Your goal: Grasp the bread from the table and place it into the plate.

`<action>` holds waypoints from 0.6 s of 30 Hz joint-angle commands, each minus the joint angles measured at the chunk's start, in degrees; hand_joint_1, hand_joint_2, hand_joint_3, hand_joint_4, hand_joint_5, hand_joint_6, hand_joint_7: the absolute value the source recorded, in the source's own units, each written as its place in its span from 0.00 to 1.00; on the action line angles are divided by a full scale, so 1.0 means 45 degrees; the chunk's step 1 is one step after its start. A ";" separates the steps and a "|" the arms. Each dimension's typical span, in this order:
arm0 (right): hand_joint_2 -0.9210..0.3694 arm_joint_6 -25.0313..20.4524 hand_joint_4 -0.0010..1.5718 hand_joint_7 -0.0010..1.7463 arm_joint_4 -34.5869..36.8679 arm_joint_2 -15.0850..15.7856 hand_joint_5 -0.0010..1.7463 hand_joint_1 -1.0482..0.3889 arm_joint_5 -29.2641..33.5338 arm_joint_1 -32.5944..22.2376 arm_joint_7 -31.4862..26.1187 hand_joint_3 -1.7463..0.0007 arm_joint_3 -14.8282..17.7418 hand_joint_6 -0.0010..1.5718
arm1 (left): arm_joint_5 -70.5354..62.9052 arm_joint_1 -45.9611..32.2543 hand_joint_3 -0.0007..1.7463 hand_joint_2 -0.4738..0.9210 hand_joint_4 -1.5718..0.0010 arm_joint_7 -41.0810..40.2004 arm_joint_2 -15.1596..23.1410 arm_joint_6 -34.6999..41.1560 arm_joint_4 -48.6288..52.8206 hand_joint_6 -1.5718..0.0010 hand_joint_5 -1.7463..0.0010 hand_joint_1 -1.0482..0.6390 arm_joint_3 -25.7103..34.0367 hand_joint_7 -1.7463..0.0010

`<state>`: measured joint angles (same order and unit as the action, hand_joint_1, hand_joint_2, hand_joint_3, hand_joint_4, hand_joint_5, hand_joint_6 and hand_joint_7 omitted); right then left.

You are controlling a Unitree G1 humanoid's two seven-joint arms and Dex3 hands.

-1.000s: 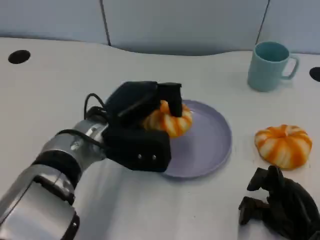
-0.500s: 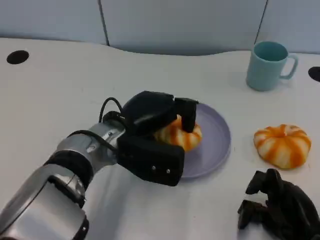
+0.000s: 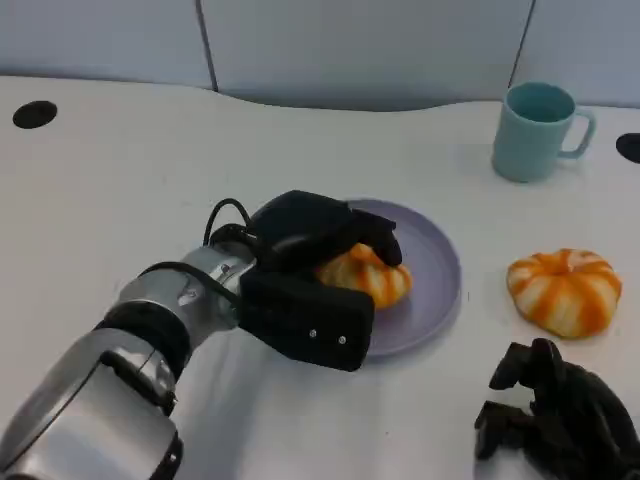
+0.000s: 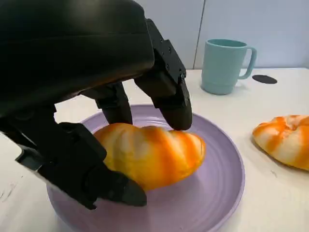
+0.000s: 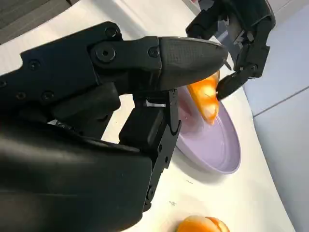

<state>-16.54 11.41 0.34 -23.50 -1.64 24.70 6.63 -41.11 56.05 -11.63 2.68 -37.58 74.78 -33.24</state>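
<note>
Between left robot hand fingers: bread

Left forearm is looking silver with black ring bands, a black cable looping by the wrist, and the boxy black left hand showing small screws.

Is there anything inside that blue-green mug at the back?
Cannot tell: the head view shows only the upper inside wall of the mug, and its bottom is hidden from the camera.
</note>
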 commanded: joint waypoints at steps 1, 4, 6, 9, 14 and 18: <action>0.00 -0.0169 0.77 0.66 -0.0264 0.0025 0.69 0.41 0.0106 -0.0564 -0.0268 0.76 -0.0069 0.69 | -0.0070 0.0319 0.06 1.00 0.81 0.0589 0.0159 0.0276 0.0002 0.69 0.66 0.42 -0.0103 0.96; 0.00 -0.0259 0.77 0.66 -0.0430 0.0025 0.69 0.41 0.0055 -0.0665 -0.0332 0.76 -0.0110 0.69 | -0.0356 0.0431 0.05 1.00 0.90 0.0598 0.0176 0.0618 -0.0032 0.76 0.72 0.37 -0.0364 0.99; 0.00 -0.0423 0.77 0.66 -0.0516 -0.0001 0.69 0.42 -0.0013 -0.0662 -0.0443 0.77 -0.0104 0.70 | -0.0491 0.0534 0.07 1.00 0.97 0.0748 0.0156 0.0946 -0.0040 0.80 0.76 0.33 -0.0503 1.00; 0.00 -0.0429 0.77 0.65 -0.0513 0.0029 0.69 0.41 0.0004 -0.0644 -0.0419 0.77 -0.0128 0.70 | -0.0596 0.0565 0.07 1.00 1.00 0.0756 0.0131 0.1180 -0.0054 0.83 0.80 0.30 -0.0587 1.00; 0.00 -0.0450 0.77 0.65 -0.0394 0.0028 0.68 0.41 0.0022 -0.0531 -0.0445 0.77 -0.0120 0.70 | -0.0603 0.0568 0.09 1.00 1.00 0.0832 0.0197 0.1258 -0.0060 0.84 0.83 0.27 -0.0646 1.00; 0.00 -0.0356 0.78 0.65 -0.0163 0.0004 0.68 0.41 0.0107 -0.0335 -0.0492 0.78 -0.0128 0.70 | -0.0330 0.0541 0.11 1.00 1.00 0.1165 0.0485 0.1022 -0.0133 0.87 0.87 0.23 -0.0415 1.00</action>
<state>-17.58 9.20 0.09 -23.41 -3.06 23.34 5.83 -43.63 56.66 -7.79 3.06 -32.23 74.71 -36.00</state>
